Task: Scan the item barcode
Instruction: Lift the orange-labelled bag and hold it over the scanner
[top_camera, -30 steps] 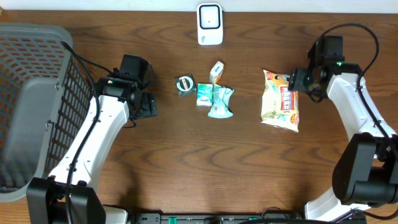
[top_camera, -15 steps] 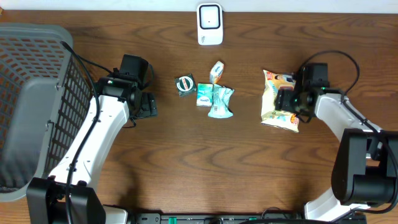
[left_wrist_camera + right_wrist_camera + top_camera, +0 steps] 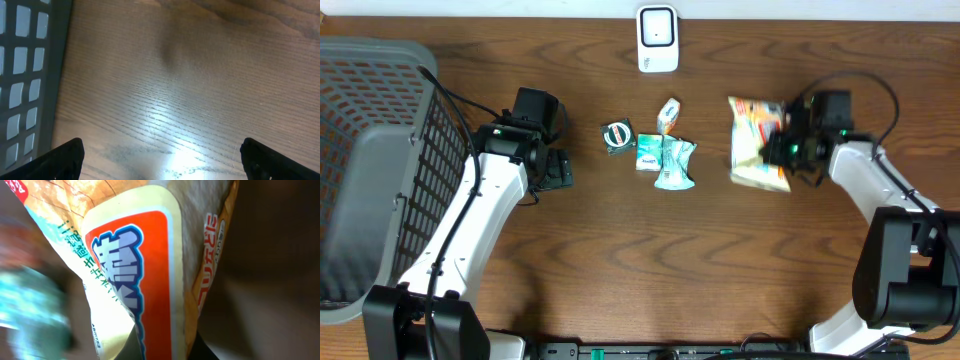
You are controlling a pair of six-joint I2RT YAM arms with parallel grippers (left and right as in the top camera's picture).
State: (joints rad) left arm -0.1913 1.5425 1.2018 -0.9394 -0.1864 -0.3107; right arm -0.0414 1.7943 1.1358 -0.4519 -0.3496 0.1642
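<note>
dark wood-grain table (image 3: 620,280), pale strip (image 3: 520,8) along far edge, perhaps wall

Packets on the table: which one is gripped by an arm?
The big cream-and-orange snack bag, pinched by the right gripper; the small teal packets lie loose mid-table.

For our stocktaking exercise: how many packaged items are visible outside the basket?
5: a square green pack, a pale packet, a square teal packet touching a crinkled teal packet, and a snack bag in the right gripper. The basket may hide more.
</note>
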